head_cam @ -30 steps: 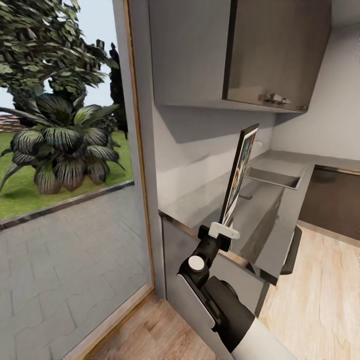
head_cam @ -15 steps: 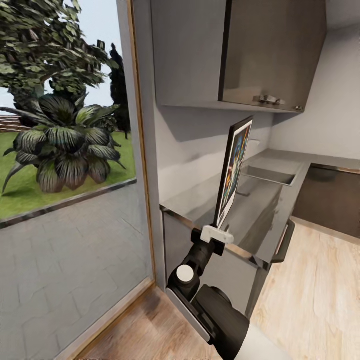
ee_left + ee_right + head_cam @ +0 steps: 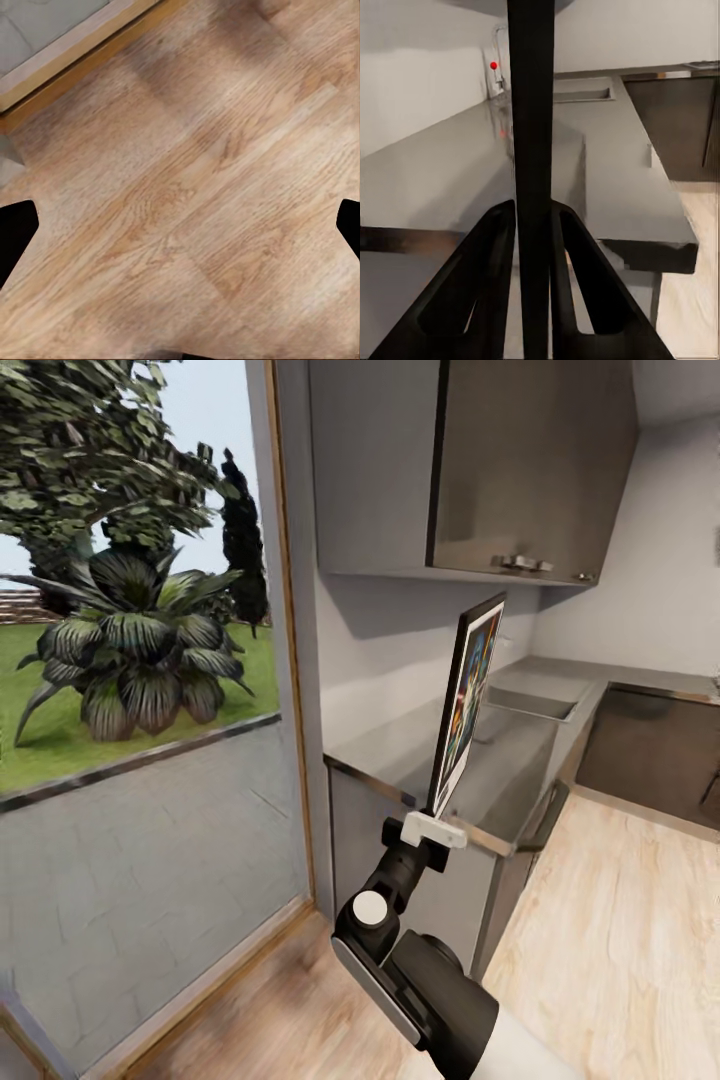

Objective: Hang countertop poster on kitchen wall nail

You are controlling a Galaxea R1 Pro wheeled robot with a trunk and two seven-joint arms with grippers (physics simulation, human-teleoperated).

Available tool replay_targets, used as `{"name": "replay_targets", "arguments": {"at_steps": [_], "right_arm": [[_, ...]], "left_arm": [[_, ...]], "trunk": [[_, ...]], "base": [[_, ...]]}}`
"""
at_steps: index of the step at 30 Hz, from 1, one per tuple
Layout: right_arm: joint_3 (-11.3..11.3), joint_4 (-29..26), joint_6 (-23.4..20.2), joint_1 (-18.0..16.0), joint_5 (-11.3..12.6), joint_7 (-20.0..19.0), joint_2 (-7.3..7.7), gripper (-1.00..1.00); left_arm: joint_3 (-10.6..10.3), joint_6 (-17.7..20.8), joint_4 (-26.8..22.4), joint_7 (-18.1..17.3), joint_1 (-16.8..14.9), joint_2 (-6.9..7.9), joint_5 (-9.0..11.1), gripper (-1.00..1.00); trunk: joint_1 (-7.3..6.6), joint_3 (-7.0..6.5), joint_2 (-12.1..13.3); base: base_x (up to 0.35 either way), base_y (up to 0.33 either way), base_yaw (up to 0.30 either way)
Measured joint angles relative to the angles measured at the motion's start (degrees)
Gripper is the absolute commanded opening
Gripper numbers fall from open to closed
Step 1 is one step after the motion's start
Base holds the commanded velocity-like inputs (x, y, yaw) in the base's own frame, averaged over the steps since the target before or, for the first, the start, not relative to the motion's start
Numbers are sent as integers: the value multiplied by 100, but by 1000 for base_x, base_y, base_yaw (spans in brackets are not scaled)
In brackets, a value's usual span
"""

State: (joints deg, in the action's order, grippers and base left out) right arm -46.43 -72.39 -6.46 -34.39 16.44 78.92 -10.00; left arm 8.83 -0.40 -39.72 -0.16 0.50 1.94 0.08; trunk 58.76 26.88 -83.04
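The right gripper (image 3: 433, 828) is clamping the poster (image 3: 464, 703) by its bottom edge, fingers (image 3: 493, 247) closed against the frame; the poster is standing upright, long axis vertical, directly above the fingers and over the worktop (image 3: 520, 755) edge.
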Motion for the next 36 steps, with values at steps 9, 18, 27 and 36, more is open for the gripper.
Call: {"name": "replay_targets", "arguments": {"at_steps": [9, 18, 27, 36], "right_arm": [[-652, 1, 18, 148, 8, -3, 0, -100], [-1701, -11, 57, 362, -1, -27, 101, -100], [-2348, -267, 356, 426, -19, -30, 325, -100], [-2706, -1190, 434, 434, 11, -1007, 1235, -100]], "left_arm": [[2, 3, 0, 0, 0, 0, 3, 100], [407, 0, -1, -84, 0, 7, 8, 100], [486, 0, -1, -177, 1, 9, 8, 100], [492, 0, -2, -186, 1, 9, 8, 100]], "trunk": [[-2, 0, 0], [-4, 0, 0], [-4, 0, 0], [-4, 0, 0]], "base": [[-228, 0, 0], [-16, 0, 0], [0, 0, 0], [0, 0, 0]]}}
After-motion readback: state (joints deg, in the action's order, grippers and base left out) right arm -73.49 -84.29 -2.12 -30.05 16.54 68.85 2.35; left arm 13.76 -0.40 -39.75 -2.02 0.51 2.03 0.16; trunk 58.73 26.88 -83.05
